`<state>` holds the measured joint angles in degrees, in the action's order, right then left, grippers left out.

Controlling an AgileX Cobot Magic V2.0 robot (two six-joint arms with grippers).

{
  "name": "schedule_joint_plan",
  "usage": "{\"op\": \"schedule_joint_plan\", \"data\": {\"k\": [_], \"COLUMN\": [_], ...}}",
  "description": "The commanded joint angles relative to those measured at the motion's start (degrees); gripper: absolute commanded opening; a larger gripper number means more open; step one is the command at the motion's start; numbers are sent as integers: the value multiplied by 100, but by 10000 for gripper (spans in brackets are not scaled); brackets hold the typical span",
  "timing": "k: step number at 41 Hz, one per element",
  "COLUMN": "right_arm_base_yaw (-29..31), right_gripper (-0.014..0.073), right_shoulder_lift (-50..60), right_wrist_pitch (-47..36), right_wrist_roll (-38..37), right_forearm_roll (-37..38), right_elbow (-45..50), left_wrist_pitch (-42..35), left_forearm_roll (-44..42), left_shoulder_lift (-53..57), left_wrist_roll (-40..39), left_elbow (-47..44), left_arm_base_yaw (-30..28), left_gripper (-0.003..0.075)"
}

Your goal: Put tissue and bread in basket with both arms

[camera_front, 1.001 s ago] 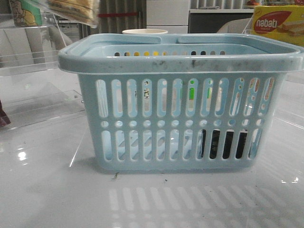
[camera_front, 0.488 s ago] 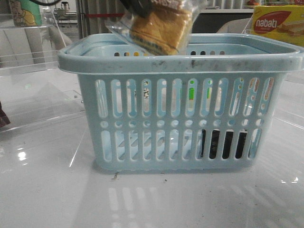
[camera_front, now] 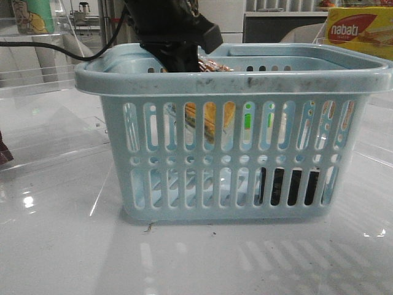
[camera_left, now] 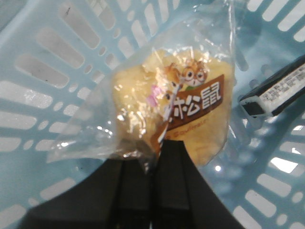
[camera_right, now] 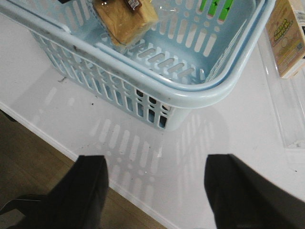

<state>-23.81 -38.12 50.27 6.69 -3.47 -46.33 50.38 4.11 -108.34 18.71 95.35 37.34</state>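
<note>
The light-blue basket [camera_front: 233,80] stands mid-table. My left gripper [camera_left: 157,149] is shut on the edge of the clear wrapper of the bread [camera_left: 193,107] and holds it inside the basket, above the floor. In the front view my left arm [camera_front: 175,27] reaches down over the rim, and the bread [camera_front: 210,118] shows through the slots. The tissue [camera_left: 276,90], a black pack with a white label, lies on the basket floor beside the bread; it shows dark through the lower right slots [camera_front: 288,186]. My right gripper [camera_right: 157,188] is open and empty outside the basket, over the table's front edge.
A yellow-and-red nabati box [camera_front: 359,29] stands at the back right. Clear acrylic shelves [camera_front: 49,77] stand to the left. A yellow box [camera_right: 286,38] lies on a clear tray by the basket. The table edge [camera_right: 43,135] drops to a wooden floor.
My left arm has come in from the upper left with the bread and lowered it from above the rim down into the basket. The tissue has not moved.
</note>
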Motion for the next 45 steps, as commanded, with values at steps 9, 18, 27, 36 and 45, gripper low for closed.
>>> {"op": "schedule_joint_plan", "data": {"k": [9,18,27,36,45], "right_arm_base_yaw": [5,5,5,5,5], "right_gripper": [540,540,540,540,540], "right_shoulder_lift": [-6,-6,-6,-6,-6], "right_wrist_pitch": [-372,-372,-372,-372,-372], "right_wrist_roll": [20,20,20,20,20], "right_forearm_roll": [37,37,37,37,37], "right_elbow": [-153,-153,-153,-153,-153], "left_wrist_pitch": [-306,-306,221,885,1193], "left_forearm_roll": [46,35,-479,-495,-495], "left_shoulder_lift": [253,241,255,674,1529], "left_wrist_roll": [6,6,6,-222,-799], "left_elbow": [172,172,541,1144,1156], "left_arm_base_yaw": [41,41,41,41,41], "left_gripper": [115,370,435,435,435]}}
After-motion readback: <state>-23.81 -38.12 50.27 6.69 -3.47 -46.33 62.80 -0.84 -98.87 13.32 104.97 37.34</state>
